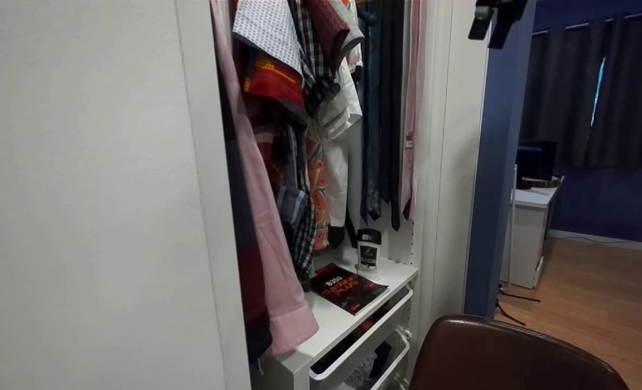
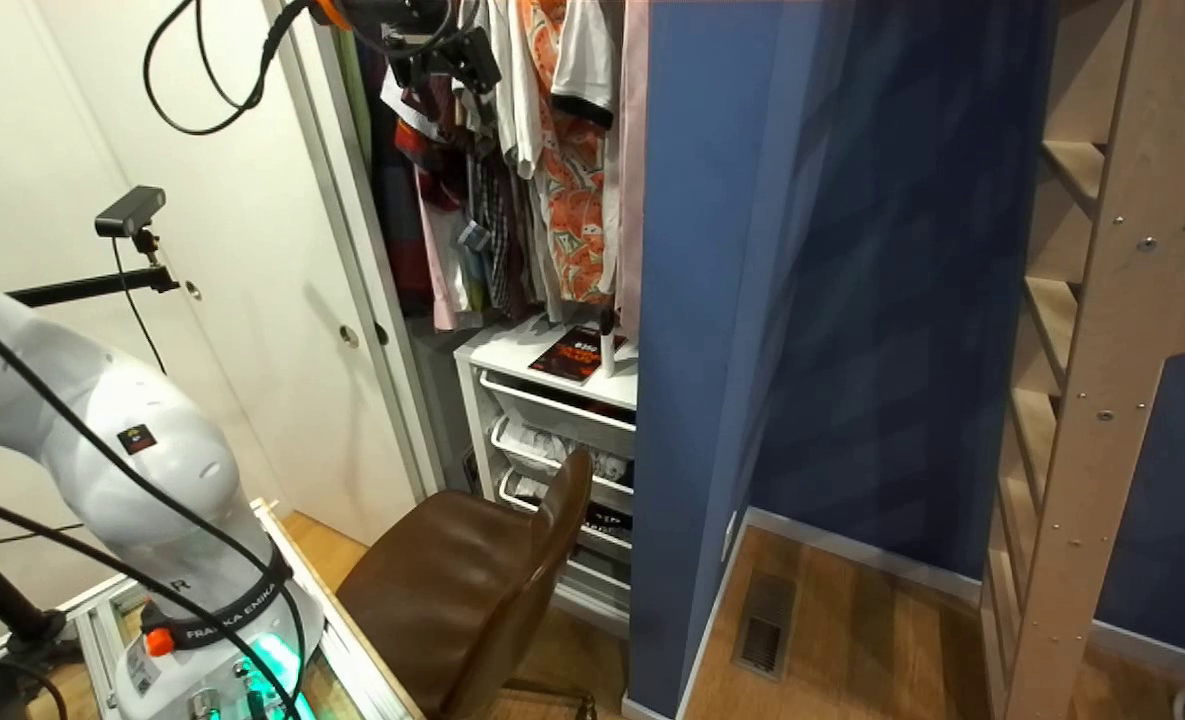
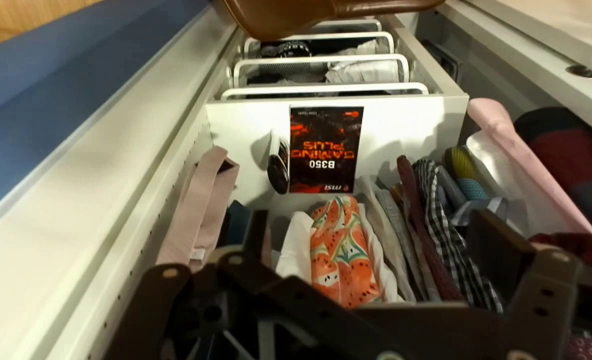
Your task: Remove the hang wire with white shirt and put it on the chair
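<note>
- Hand (image 3: 373,222), black and two-fingered: released, jaws wide apart, nothing held.
- White dark-cuffed cloth shirt (image 2: 585,55): hanging at upper centre of the frame in an exterior view, overlapping the orange watermelon-print garment (image 2: 574,215) from that angle.
- Hanger: not shown; upper frame edges cut off the tops of the garments in both exterior views.
- Current step, as judged: reaching for the hanger. Hand should rise and shift rightward in that exterior frame before closing.
- Recommended hold: hanger neck below the hook, squarely; gripping cloth alone risks slippage.
- Unhooking: lift first, then draw outward. Dark fabric ties (image 1: 396,108), upper right of centre in an exterior view, may snag.
- Carry: keep hems above the upright black-capped bottle (image 1: 368,254) on the white surface (image 3: 246,117), then lower gently onto the brown leather chair (image 2: 442,570), bottom left of centre.
</note>
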